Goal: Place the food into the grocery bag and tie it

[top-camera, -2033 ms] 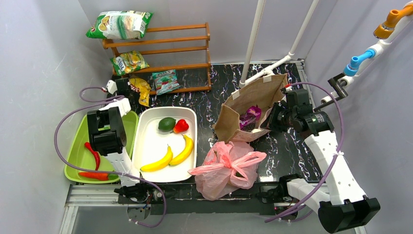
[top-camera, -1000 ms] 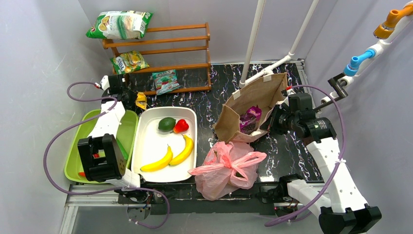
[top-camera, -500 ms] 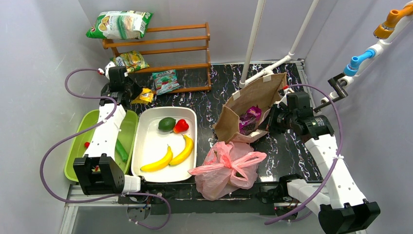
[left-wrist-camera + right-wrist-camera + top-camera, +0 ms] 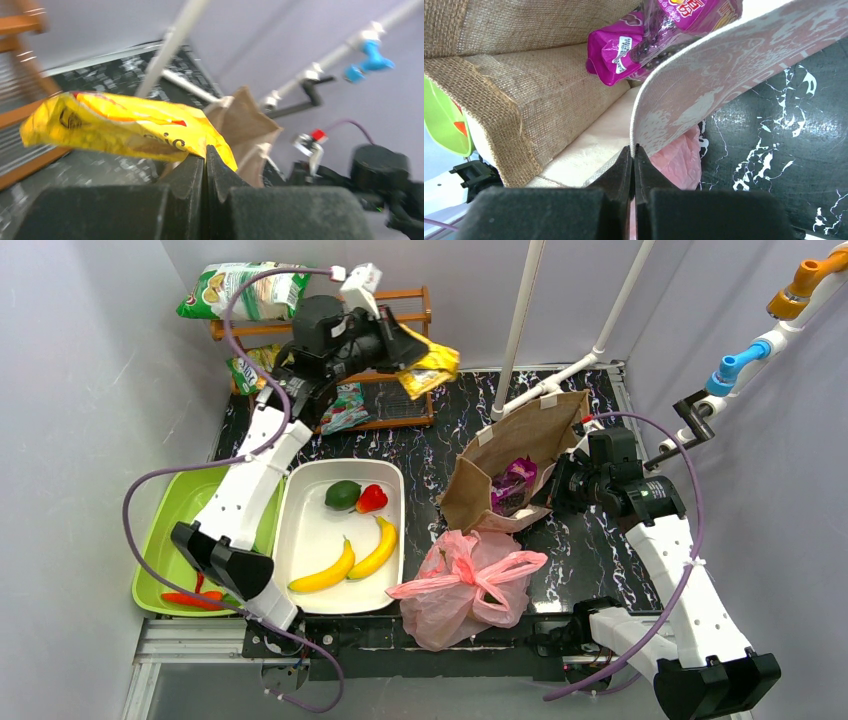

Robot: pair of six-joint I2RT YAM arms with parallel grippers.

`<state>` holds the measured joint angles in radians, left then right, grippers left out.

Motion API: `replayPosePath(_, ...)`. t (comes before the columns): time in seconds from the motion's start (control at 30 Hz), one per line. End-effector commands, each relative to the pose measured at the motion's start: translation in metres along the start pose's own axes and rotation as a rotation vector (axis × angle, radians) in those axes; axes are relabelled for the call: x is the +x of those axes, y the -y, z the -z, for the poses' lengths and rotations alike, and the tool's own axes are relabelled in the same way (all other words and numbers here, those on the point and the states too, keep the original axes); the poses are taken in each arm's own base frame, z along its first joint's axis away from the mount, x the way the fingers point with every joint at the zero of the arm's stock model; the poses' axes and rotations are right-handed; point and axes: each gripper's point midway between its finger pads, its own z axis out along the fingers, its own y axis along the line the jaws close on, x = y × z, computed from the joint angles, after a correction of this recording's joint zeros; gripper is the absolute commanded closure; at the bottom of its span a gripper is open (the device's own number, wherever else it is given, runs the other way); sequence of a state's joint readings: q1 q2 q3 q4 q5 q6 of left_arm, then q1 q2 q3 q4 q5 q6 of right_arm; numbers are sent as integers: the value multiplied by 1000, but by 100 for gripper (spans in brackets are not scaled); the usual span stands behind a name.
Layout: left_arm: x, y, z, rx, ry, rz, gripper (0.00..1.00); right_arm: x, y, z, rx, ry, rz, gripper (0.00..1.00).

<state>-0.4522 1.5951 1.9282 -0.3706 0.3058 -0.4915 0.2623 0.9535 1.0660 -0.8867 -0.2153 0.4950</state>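
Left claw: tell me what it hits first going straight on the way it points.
Beyond the yellow snack packet it grips, the left claw points at the upper rim of the brown bag; probably that first, though depth is unclear.

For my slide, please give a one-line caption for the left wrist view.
Left jaws shut on a corner of a yellow snack packet, held in the air, brown paper bag beyond.

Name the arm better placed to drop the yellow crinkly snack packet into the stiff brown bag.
Left: the left gripper holds the yellow snack packet aloft; the right gripper clamps the brown bag by its rim.
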Motion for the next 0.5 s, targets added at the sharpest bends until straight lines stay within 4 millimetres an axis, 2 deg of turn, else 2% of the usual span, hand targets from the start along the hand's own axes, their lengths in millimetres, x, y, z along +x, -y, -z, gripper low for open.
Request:
replayPosePath(0.0, -8, 95, -7, 433, 16, -87, 100, -13, -6, 6, -6, 55, 17, 99)
replayPosePath(0.1, -3, 130, -10, 609, -5, -47, 100, -13, -4, 6, -3, 56, 16, 99)
replayPosePath(0.17, 6, 144, -14, 682, -32, -30, 100, -12, -4, 6, -2, 54, 16, 99)
replayPosePath(0.47, 57, 177, -18, 855, -168, 49, 100, -8, 0, 8, 12, 61, 11, 99)
